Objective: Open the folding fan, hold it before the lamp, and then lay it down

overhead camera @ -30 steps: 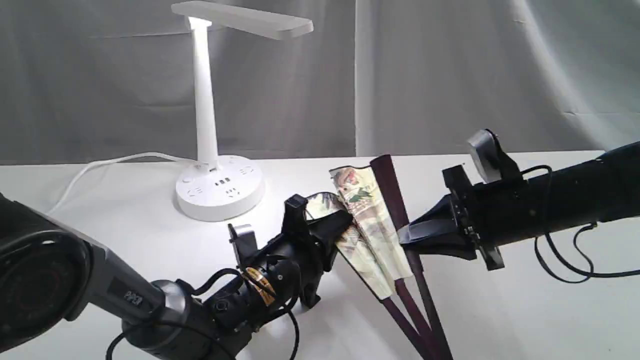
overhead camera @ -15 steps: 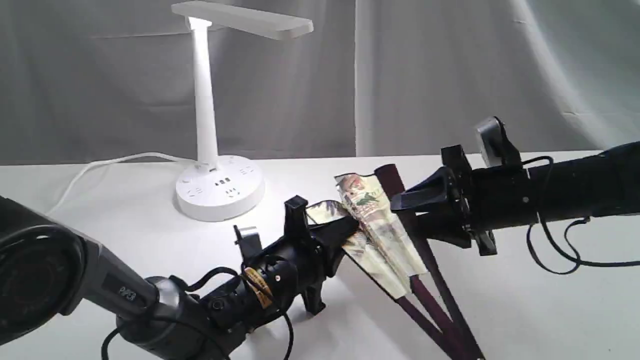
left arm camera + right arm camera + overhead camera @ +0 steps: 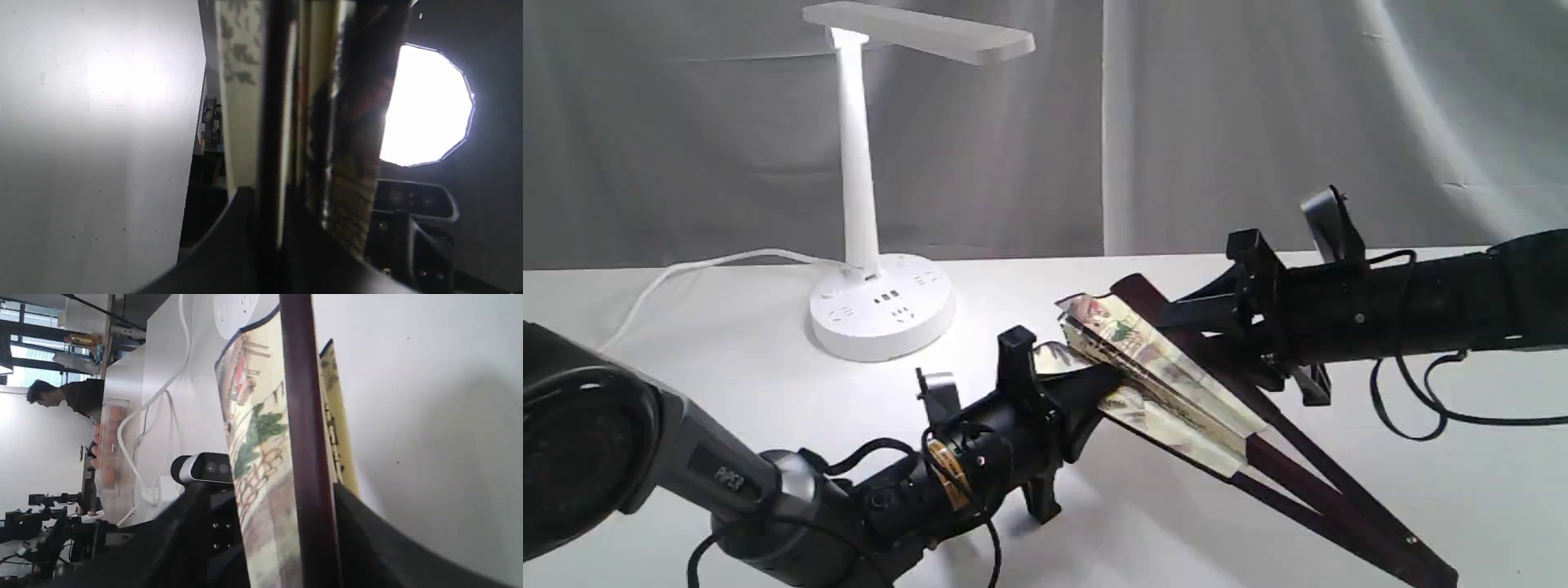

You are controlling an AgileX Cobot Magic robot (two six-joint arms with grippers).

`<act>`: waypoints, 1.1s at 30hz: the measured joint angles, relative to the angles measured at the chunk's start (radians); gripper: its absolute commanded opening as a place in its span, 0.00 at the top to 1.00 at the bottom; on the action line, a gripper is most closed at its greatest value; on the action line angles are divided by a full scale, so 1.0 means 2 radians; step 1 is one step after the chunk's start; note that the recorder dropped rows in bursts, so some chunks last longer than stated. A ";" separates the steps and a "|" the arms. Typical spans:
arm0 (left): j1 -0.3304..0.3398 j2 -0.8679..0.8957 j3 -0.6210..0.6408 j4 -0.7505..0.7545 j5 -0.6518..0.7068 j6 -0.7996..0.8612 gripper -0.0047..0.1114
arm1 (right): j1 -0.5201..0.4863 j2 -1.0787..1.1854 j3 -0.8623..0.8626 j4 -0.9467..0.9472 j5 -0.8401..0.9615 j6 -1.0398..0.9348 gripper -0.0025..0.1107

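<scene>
The folding fan [image 3: 1168,367] is partly spread and tilted low over the white table [image 3: 727,367], its maroon ribs running to the lower right. My left gripper [image 3: 1098,388] is shut on its near guard and pleats; the left wrist view shows the fan [image 3: 241,102] clamped in that gripper [image 3: 282,245]. My right gripper [image 3: 1184,322] stands open around the far maroon guard [image 3: 306,437]. In the right wrist view the guard and a painted pleat [image 3: 261,457] lie loose between its spread fingers [image 3: 184,522]. The lit white lamp [image 3: 858,163] stands behind and to the left.
The lamp's round base [image 3: 882,314] and white cord [image 3: 686,269] lie at the back left of the table. A grey curtain [image 3: 1258,122] closes the back. A black cable [image 3: 1421,408] hangs from the right arm. A person [image 3: 61,396] shows far off in the right wrist view.
My right gripper has opened off the far guard and risen toward the back. The fan has tipped lower, its rib end swinging right. My left gripper has shifted slightly right, still clamped.
</scene>
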 measured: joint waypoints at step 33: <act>0.085 -0.031 0.000 0.227 0.007 -0.050 0.96 | 0.012 0.000 0.000 0.002 -0.022 0.008 0.59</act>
